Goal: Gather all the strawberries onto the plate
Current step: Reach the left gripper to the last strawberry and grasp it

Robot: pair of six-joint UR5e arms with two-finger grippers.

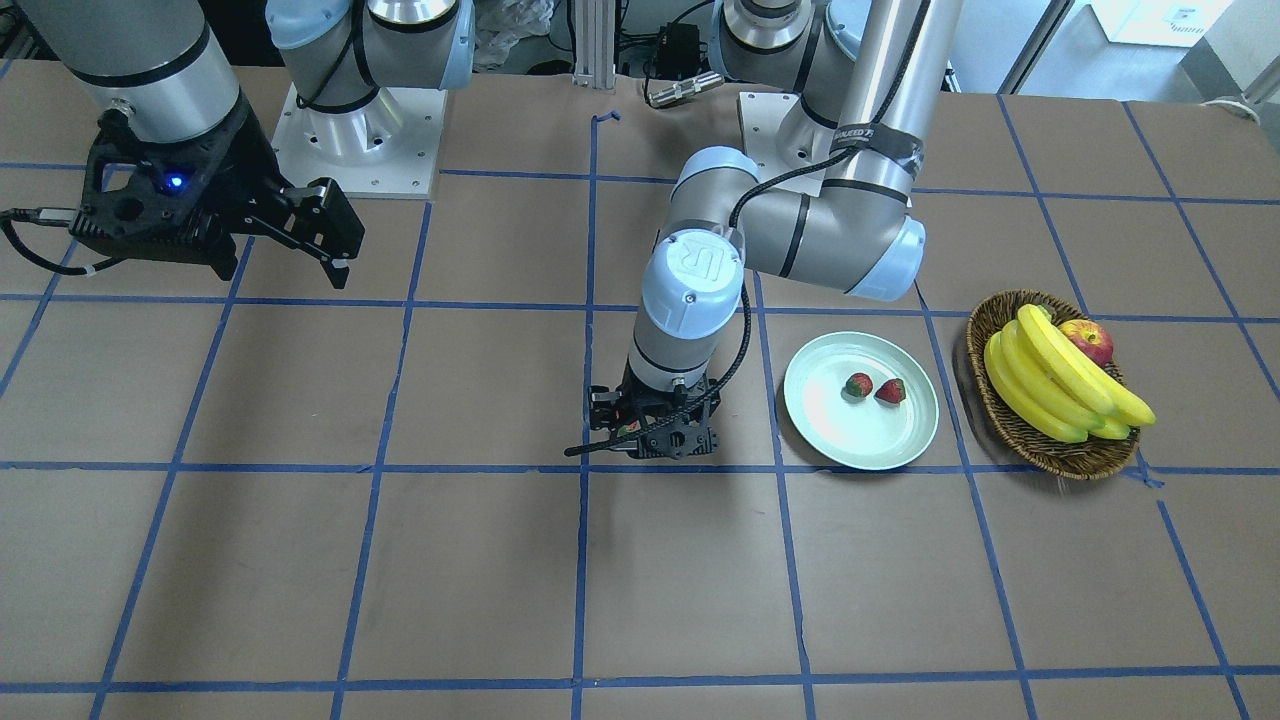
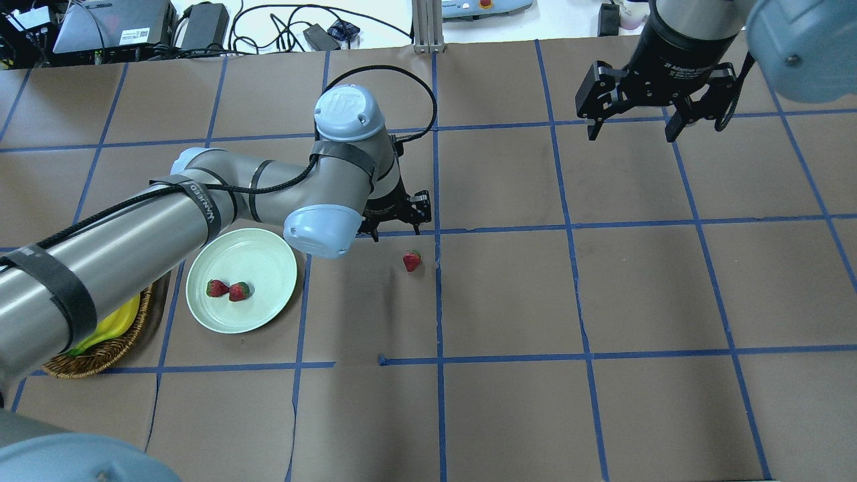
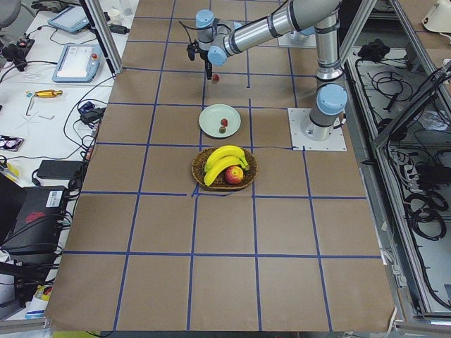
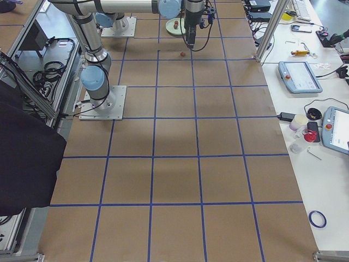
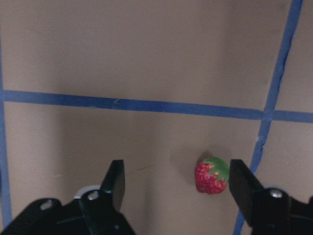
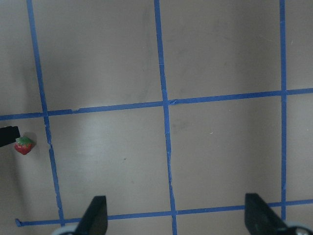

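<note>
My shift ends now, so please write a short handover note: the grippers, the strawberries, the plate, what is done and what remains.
Left gripper: open, above the last strawberry, which lies on the table; not gripped.
Right gripper: open, empty, off to the side.
Done: two strawberries lie in the plate.
Left: grasp the last one and put it in the plate.

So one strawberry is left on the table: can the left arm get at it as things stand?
Probably yes: its open jaws hang over the strawberry, which lies off-centre between them, nothing in the way.
</note>
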